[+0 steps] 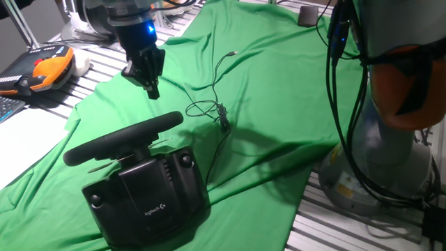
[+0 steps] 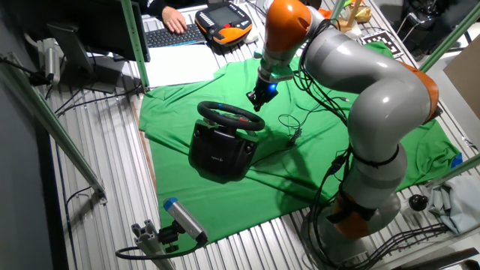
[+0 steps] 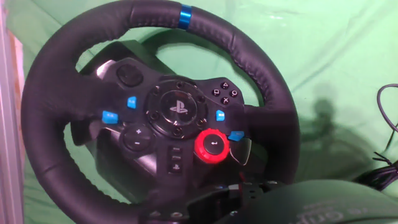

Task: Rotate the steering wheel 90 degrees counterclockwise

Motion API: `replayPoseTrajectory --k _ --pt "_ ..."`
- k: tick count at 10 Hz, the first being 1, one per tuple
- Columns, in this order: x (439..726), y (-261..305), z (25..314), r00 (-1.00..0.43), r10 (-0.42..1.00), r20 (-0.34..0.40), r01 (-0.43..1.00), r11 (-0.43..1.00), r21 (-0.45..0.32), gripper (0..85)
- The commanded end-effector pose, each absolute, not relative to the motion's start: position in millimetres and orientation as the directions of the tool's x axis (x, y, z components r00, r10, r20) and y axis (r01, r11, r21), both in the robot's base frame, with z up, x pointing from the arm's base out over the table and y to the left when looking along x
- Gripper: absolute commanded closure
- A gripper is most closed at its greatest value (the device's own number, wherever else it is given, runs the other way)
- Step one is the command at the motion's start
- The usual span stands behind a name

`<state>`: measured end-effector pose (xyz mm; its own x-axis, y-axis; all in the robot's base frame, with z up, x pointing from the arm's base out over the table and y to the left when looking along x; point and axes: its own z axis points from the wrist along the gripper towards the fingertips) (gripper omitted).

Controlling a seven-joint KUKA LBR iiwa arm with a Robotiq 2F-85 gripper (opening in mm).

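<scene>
- Slatted metal table, green cloth (image 1: 279, 84) spread over it; thin cable (image 1: 209, 104) looped on the cloth.
- Wheel (image 1: 124, 138) sits on its black base (image 1: 150, 199) at the cloth's near edge, rim nearly edge-on in one fixed view.
- Hand view: wheel (image 3: 155, 118) face-on, blue mark (image 3: 185, 14) near the top of the rim, red knob (image 3: 212, 146) right of and below the hub.
- My gripper (image 1: 146, 73) hangs above and behind the wheel, not touching it.
- Jaws: fingertips look close together, holding nothing.

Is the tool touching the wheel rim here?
Apart. One fixed view shows the tool hanging above the wheel, with green cloth visible between its tips and the rim.
</scene>
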<state>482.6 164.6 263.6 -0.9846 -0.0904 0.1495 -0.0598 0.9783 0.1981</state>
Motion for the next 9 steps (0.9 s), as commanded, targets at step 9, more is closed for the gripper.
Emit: replayPoseTrajectory --k 9 --pt "476.1 170.5 272.1 -0.986 -0.094 0.136 -0.068 0.98 0.189 85.0"
